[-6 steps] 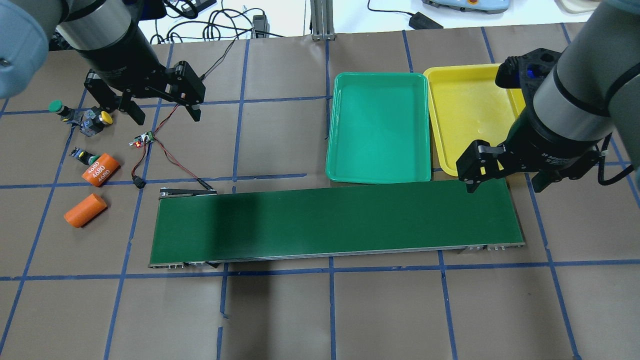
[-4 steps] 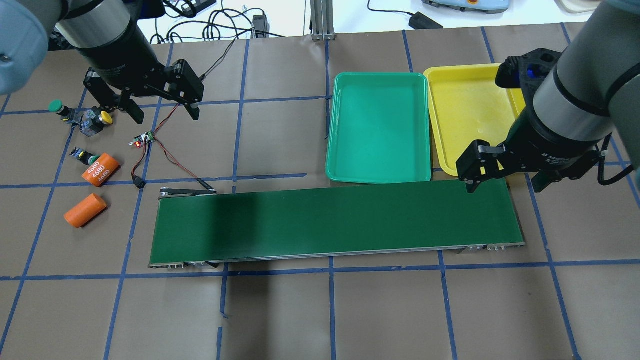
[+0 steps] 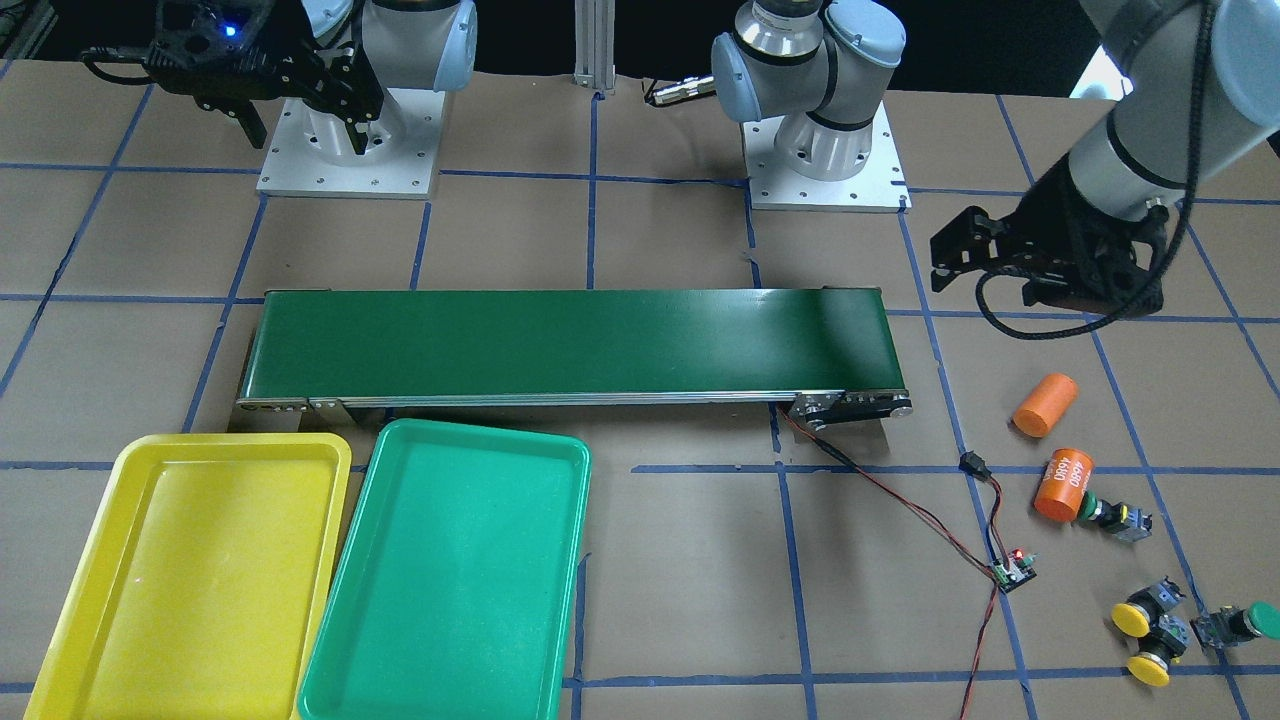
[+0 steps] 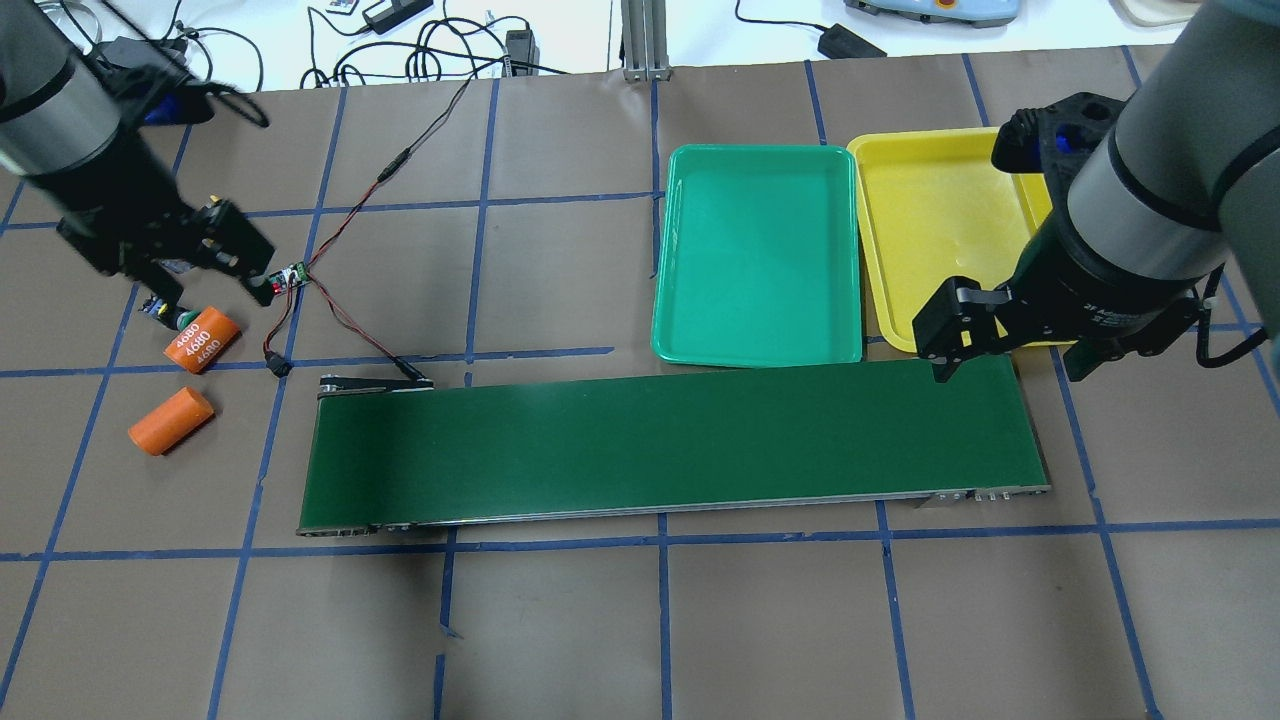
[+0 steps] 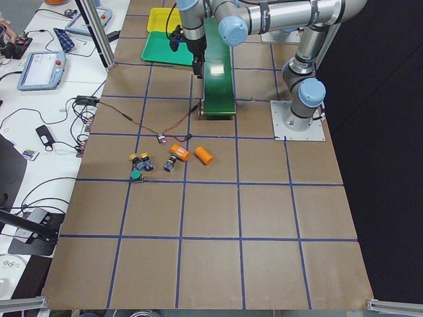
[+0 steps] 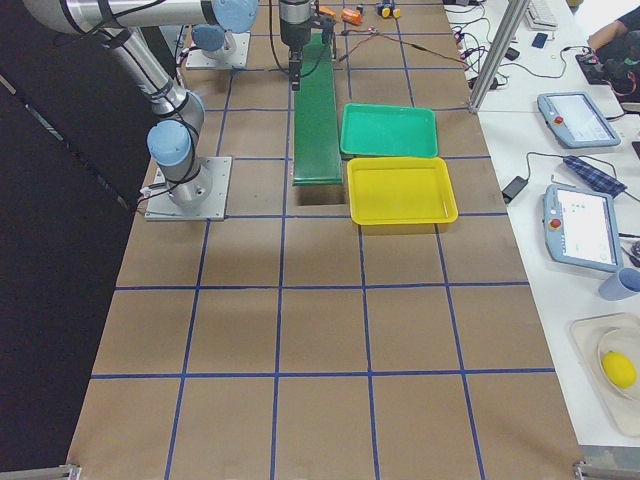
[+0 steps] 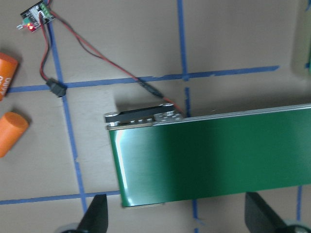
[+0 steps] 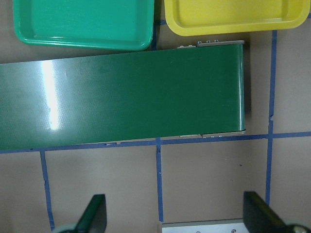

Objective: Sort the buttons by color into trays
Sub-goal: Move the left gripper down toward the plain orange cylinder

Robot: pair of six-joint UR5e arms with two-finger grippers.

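Two yellow-capped buttons (image 3: pixel 1132 618) (image 3: pixel 1148 668) and a green-capped one (image 3: pixel 1262 620) lie clustered at the table's left end. Another green button (image 3: pixel 1105 513) (image 4: pixel 165 313) lies against the orange cylinder marked 4680 (image 4: pixel 203 338). My left gripper (image 4: pixel 205 285) hangs open high near the belt's left end and hides most of this cluster in the overhead view. The green tray (image 4: pixel 760 255) and the yellow tray (image 4: pixel 930 220) lie side by side behind the belt's right half, both without buttons. My right gripper (image 4: pixel 1010 370) stands open above the belt's right end, by the yellow tray's front corner.
A long dark-green conveyor belt (image 4: pixel 670 445) crosses the middle of the table. A plain orange cylinder (image 4: pixel 170 420) lies left of it. A small circuit board (image 4: pixel 292 276) with red and black wires runs to the belt's left end. Cables lie along the far edge.
My left arm has swung left and toward the front; its open gripper now blocks the overhead view of the buttons that showed beside it before. The right arm has not moved.
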